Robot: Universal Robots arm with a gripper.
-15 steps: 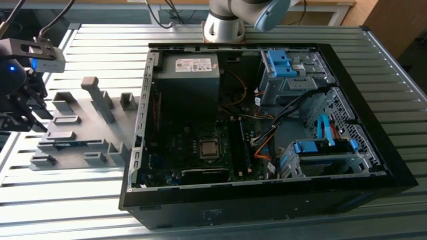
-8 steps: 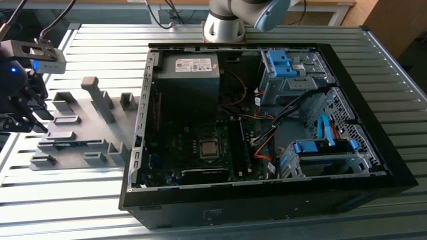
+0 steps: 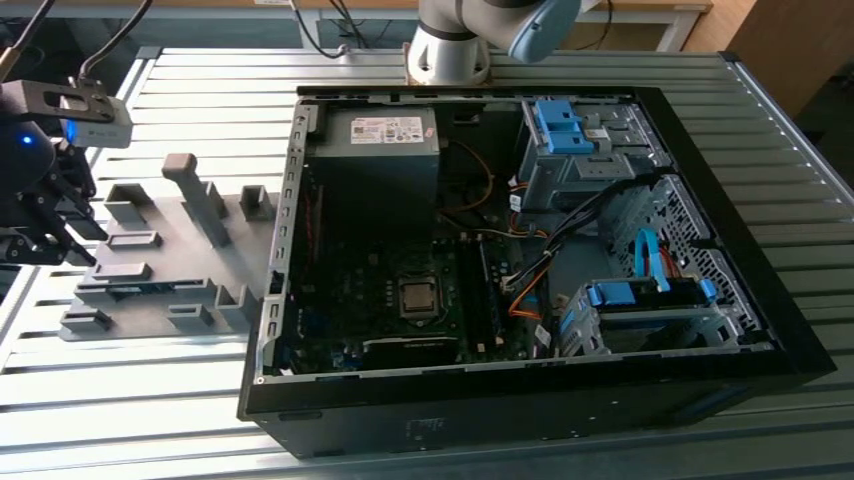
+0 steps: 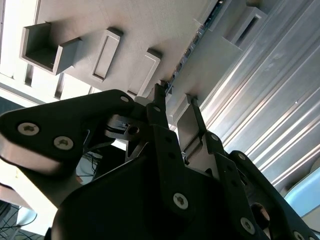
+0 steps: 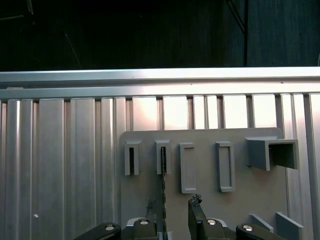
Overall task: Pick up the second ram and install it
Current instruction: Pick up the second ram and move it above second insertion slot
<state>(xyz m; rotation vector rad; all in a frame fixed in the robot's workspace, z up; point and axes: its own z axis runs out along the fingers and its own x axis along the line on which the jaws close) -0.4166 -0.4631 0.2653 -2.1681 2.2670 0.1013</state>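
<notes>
Second ram (image 5: 163, 181) is sitting on its long edge in the grey fixture plate (image 5: 240, 200). In the first wrist view it's showing as a thin dark line, far end tucked into one of the small slotted blocks (image 5: 162, 157). In the second wrist view the same stick (image 4: 194, 42) is running diagonally along the plate, chips just visible on it. Not in the PC yet

Gripper (image 5: 173, 204) is hanging over the near end of the stick with its two fingers apart, nothing clamped. The stick is lying in the gap between them, closer to one fingertip (image 5: 151, 206) than the other. Can't tell whether that fingertip is touching it. Second wrist view is agreeing: both black fingers (image 4: 159, 107) are pointing at the plate, with bare grey showing between them

In the exterior view the gripper (image 3: 34, 225) is sitting at the far left edge of the picture, by the fixture plate (image 3: 200, 270). The plate is lying on the slatted aluminium table (image 3: 160, 420), just beside the open PC case (image 3: 747, 330), on the exterior view's left of it. The case is lying side-up, exposing the motherboard (image 3: 400, 300), power supply (image 3: 380, 140) and blue drive clips (image 3: 561, 120). The arm's base (image 3: 447, 55) is standing behind the case
</notes>
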